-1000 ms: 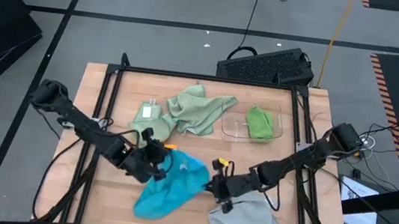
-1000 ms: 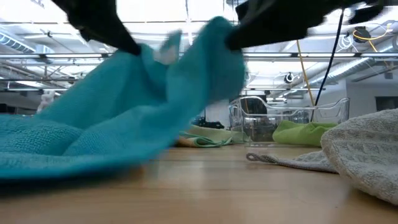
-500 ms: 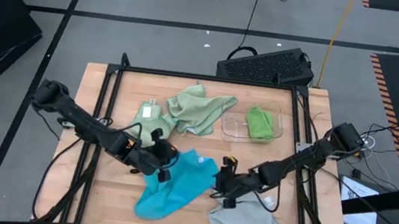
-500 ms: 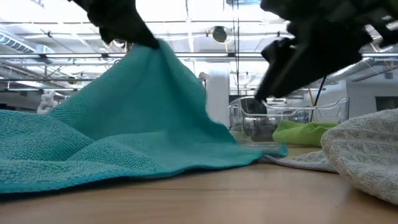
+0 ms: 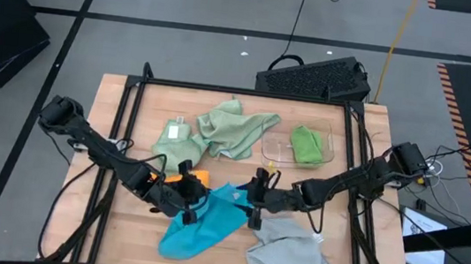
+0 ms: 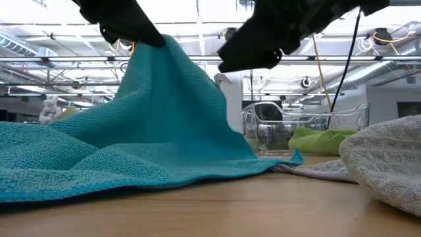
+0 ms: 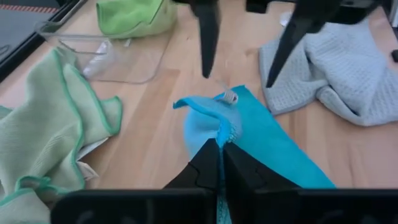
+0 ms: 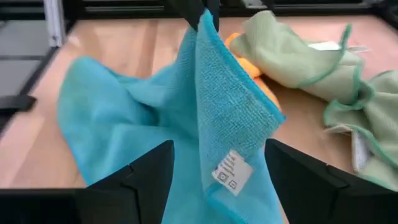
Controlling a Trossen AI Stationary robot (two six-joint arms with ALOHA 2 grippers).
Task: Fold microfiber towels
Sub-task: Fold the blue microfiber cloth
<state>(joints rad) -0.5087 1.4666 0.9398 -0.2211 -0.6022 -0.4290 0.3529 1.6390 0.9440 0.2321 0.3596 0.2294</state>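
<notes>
The bright blue towel [image 5: 205,222] lies at the table's near middle. One part of it is drawn up into a peak [image 6: 161,49], where my left gripper [image 5: 189,205] is shut on it. My right gripper [image 5: 253,200] is open just right of that. In its wrist view its fingers stand on either side of the towel's hanging edge with the white label [image 8: 227,170], without touching it. The towel's right corner [image 6: 297,158] rests on the table. A light grey towel [image 5: 290,254] lies near right, an orange towel [image 5: 191,176] beside two pale sage ones [image 5: 238,129]. My left gripper pinches a raised edge of the blue towel [image 7: 219,138] between its two shut fingers, slanting down from the table's left. One layer or several, I cannot tell. The towel hangs from the fingers like a tent, its lower parts spread on the table [image 6: 79,171].
A clear plastic tray [image 5: 279,153] at the far right holds a bright green towel [image 5: 307,145]. The black frame rails [image 5: 121,119] run along the table's sides. Bare wood shows at the near left [image 5: 131,231].
My right gripper has opened and let go of the blue towel's right corner, rolled, and gone toward the table's far edge. That corner has fallen to the table. The towel no longer spans both grippers and hangs from my left gripper alone.
</notes>
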